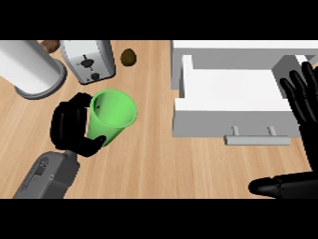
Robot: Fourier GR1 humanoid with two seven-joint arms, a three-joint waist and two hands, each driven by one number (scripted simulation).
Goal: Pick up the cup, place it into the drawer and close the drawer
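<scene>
At the worktop's [161,158] back left corner stands a white paper towel roll [20,65] on a grey base, with a silver toaster [87,60] just beside it and a small brown object [128,57] next along the back edge. In front of these, the left hand [70,128] has its fingers curled round the green cup [112,114] — the cup is tilted, its open mouth facing up. To the right sits the white drawer [233,100], pulled open, its grey handle [256,138] toward the front edge. The right hand [313,121] shows at the right edge — fingers straight, released, holding nothing.
</scene>
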